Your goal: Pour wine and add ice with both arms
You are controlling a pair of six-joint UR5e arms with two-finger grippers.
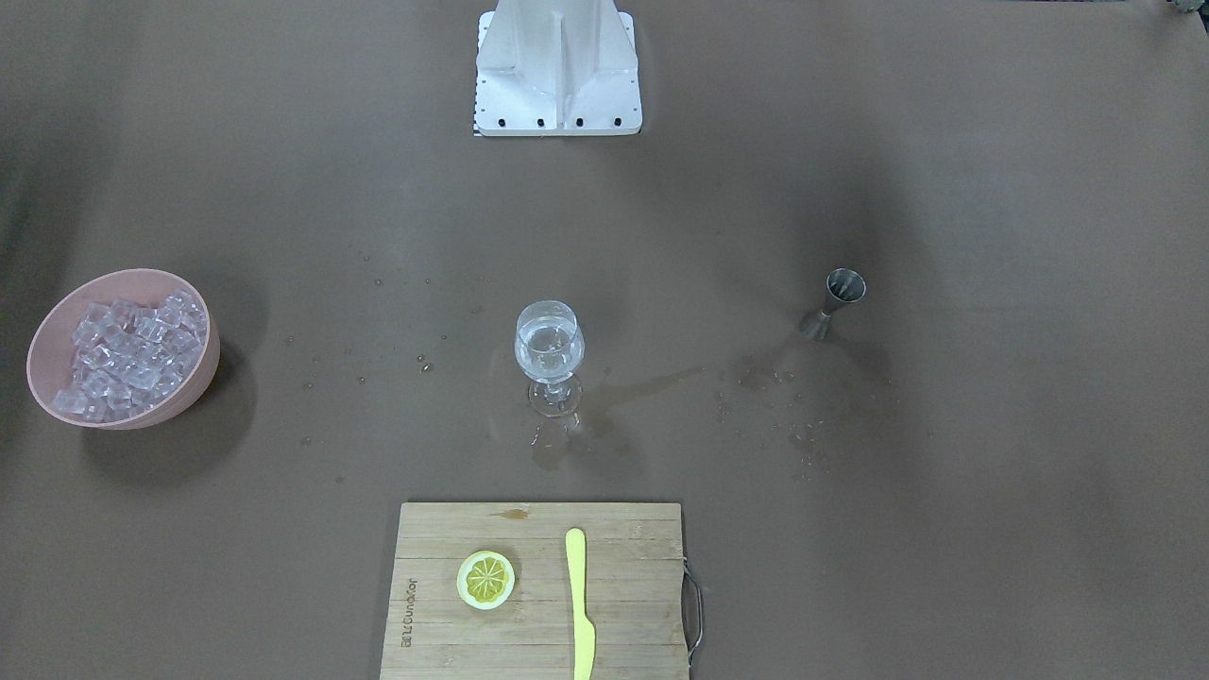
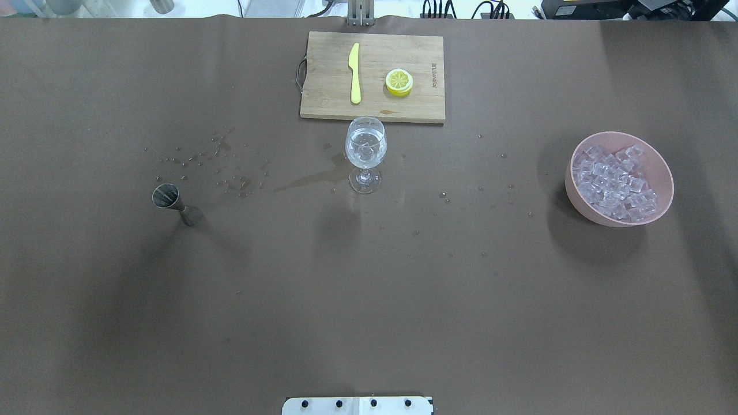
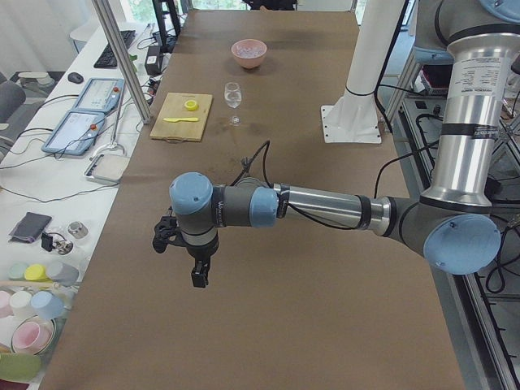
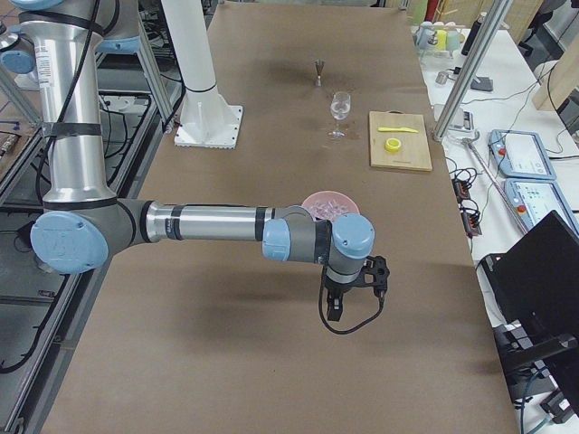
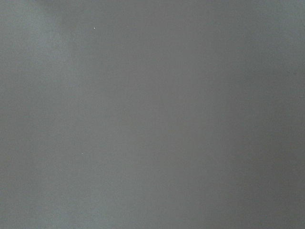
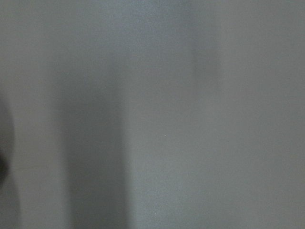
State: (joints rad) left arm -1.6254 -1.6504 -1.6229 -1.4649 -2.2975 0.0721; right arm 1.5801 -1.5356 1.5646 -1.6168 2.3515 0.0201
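Observation:
A stemmed glass (image 1: 549, 351) (image 2: 365, 147) stands mid-table with clear wine in its bowl; I cannot tell whether cubes lie in it. The ice (image 1: 127, 354) (image 2: 617, 181) is heaped in a pink bowl (image 1: 42, 331) (image 2: 663, 173) at the robot's right. Both arms hang above the table ends, outside the front and overhead views. The left gripper (image 3: 166, 239) shows only in the exterior left view and the right gripper (image 4: 377, 271) only in the exterior right view; I cannot tell whether either is open or shut. Both wrist views show only blurred brown table.
A metal jigger (image 1: 836, 300) (image 2: 173, 202) stands at the robot's left, with wet spots and a spill streak between it and the glass. A wooden cutting board (image 2: 328, 86) at the far edge carries a yellow knife (image 2: 354, 72) and a lemon slice (image 2: 399, 82). The white pedestal base (image 1: 557, 66) stands at the robot's side.

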